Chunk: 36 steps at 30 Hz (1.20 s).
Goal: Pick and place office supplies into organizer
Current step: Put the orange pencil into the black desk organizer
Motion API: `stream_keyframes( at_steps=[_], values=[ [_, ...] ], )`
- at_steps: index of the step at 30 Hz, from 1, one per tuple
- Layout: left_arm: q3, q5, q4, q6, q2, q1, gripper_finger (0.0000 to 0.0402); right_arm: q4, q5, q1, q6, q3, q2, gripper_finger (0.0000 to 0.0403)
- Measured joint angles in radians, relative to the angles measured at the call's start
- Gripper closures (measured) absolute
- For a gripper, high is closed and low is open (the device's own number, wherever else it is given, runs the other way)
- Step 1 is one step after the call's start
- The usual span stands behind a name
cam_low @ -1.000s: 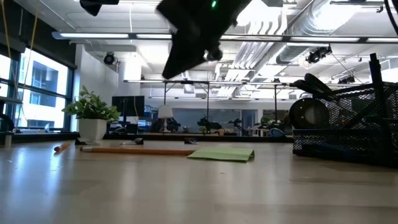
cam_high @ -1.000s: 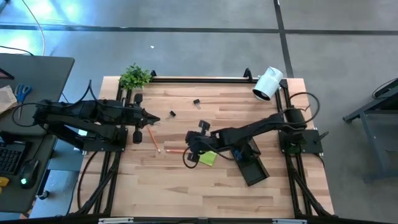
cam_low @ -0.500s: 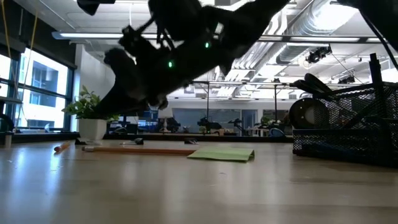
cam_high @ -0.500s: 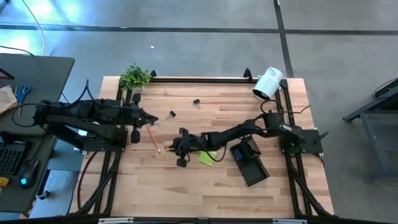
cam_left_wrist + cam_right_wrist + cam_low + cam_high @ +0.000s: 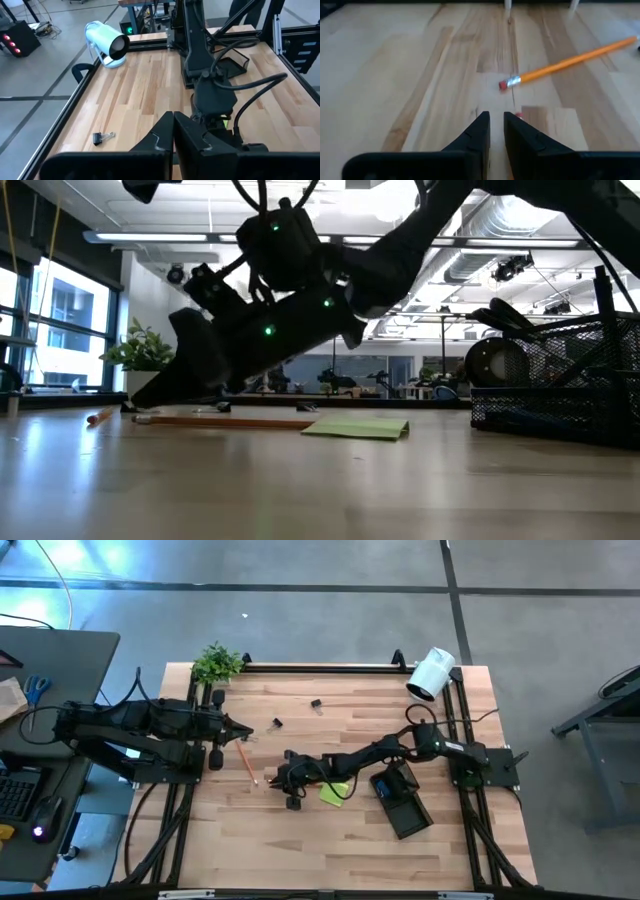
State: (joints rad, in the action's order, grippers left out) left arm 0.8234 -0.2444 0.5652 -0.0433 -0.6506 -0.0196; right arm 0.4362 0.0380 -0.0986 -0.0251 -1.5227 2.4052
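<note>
My right gripper (image 5: 281, 778) reaches across to the table's middle-left, fingers low over the wood (image 5: 150, 396) and open by a narrow gap (image 5: 496, 120). Under it lies an orange pencil (image 5: 220, 421) flat on the table; only its reddish end (image 5: 519, 115) shows beside one finger. A second orange pencil (image 5: 246, 760) lies slanted just beyond, eraser end (image 5: 510, 82) nearest. The lime-green sticky-note pad (image 5: 335, 793) lies flat to the right. The black organizer (image 5: 403, 804) stands farther right. My left gripper (image 5: 247, 732) waits shut (image 5: 173, 131) at the left.
Two tiny black clips (image 5: 277, 723) (image 5: 316, 704) lie toward the far side. A white cylindrical desk lamp stands at the far right corner and a small potted plant (image 5: 217, 662) at the far left. Bare wood stretches along the near edge.
My right arm has swung from above the sticky-note pad toward the table's left and come down, so its fingers now sit just above the table at the pencil's left end. The pencils, pad and organizer have stayed where they were.
</note>
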Motion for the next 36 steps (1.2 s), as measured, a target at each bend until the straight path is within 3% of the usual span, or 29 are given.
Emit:
stream_keyframes(
  at_steps=[26,32,36],
  values=[
    [0.0,0.001,0.013,0.005,0.0,0.0,0.04,-0.059,-0.078,0.0,0.007,0.001,-0.016,0.0353],
    [0.0,0.032,0.014,0.005,0.0,0.0,0.0399,-0.002,-0.227,-0.013,0.058,0.0,-0.016,0.0361],
    [0.0,0.033,0.017,0.005,0.0,0.0,0.0401,-0.05,-0.236,-0.001,0.015,0.0,-0.016,0.0355]
  ],
)
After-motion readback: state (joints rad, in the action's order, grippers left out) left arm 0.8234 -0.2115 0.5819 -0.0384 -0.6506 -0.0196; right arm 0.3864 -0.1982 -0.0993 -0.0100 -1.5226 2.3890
